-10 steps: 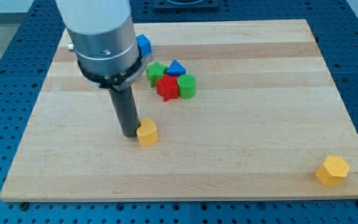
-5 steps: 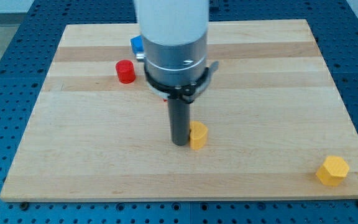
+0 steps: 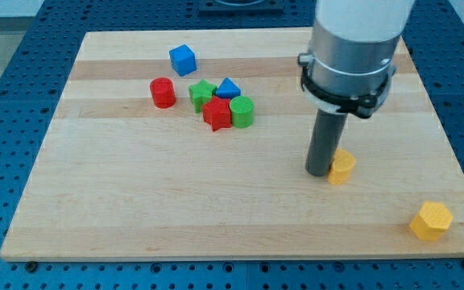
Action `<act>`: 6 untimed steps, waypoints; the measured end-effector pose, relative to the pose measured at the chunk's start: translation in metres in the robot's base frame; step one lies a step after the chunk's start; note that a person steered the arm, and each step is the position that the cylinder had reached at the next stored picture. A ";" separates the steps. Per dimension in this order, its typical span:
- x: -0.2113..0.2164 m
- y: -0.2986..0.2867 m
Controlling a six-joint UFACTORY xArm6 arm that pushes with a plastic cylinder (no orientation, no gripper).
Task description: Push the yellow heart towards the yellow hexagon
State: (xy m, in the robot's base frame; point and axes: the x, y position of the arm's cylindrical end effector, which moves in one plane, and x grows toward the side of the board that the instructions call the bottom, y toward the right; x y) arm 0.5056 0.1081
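So my tip [image 3: 319, 172] is down on the wooden board [image 3: 135, 201], rod standing pretty much straight up, with the big grey-and-white arm body above it coming in from the view's top right. There's no grabbing going on, it's just a bare rod end holding nothing, pressed up against the yellow heart [image 3: 341, 166], which sits right on the tip's view-right side. Looks like they're touching, though the rod covers the heart's left edge so I can't swear to it.

The yellow hexagon [image 3: 431, 220] is further off to the view's right and lower than the tip, near the board's bottom right corner, well apart from the heart.

Everything else is off to the tip's view-left and higher up: a tight cluster of green cylinder [image 3: 242, 111], red star [image 3: 217, 113], blue triangle [image 3: 229, 88] and green star [image 3: 203, 94]. Just past those sits a red cylinder [image 3: 163, 92], and a blue cube [image 3: 182, 60] is farthest up. No containers, just the flat board.
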 end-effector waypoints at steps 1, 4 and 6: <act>-0.009 0.020; -0.022 0.074; -0.015 0.099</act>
